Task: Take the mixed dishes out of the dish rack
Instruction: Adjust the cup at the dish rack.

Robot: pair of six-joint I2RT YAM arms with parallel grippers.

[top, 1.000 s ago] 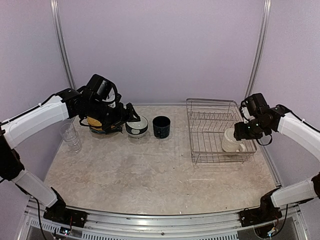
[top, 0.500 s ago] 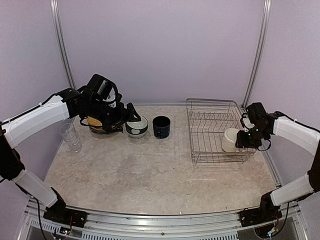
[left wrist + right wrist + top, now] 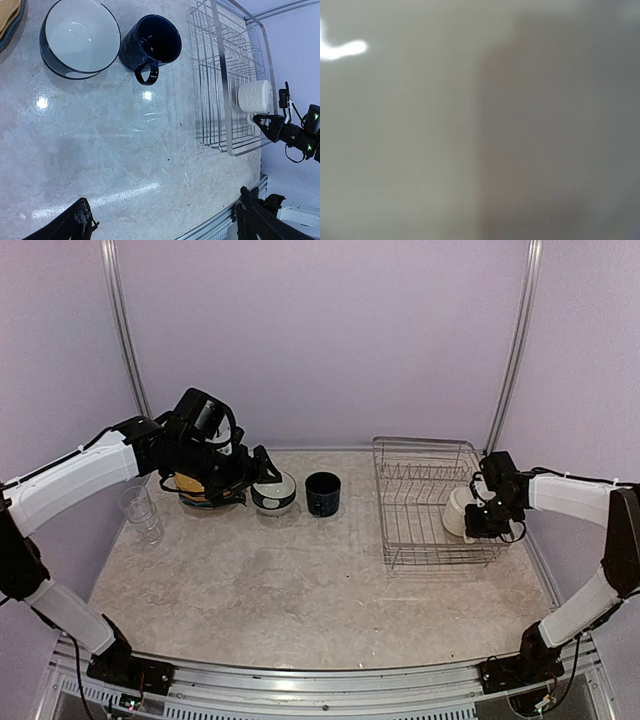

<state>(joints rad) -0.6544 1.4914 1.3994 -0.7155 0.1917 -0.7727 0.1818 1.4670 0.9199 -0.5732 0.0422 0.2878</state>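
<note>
Worked on the only dish seen inside the rectangular silver wire dish rack (image 3: 422, 440): 1 cream ribbed ceramic mug (image 3: 460, 512), lodged at the rack's right side toward its near corner. Had the right gripper (image 3: 476, 518) in over the right rim, against the mug's handle side; could not tell from the overhead or left wrist views whether clenched on the handle or merely placed around it, and got only a pale blur from the right wrist camera. Judged as the grasp stage, with little of the unloading left. Called for a firm, centred pinch confirmed before any lift, then a straight rise clear of the upright tines and rim, for fear of snagging a wire and dragging the whole rack. Called too for a level carry to the marbled tabletop (image 3: 300, 590) on the near side of the round navy mug (image 3: 322, 493) and the dark teal bowl with white inside (image 3: 273, 492). Hung the left gripper (image 3: 165, 215) spread wide and empty near that bowl, so best steered wide of it during the carry.
</note>
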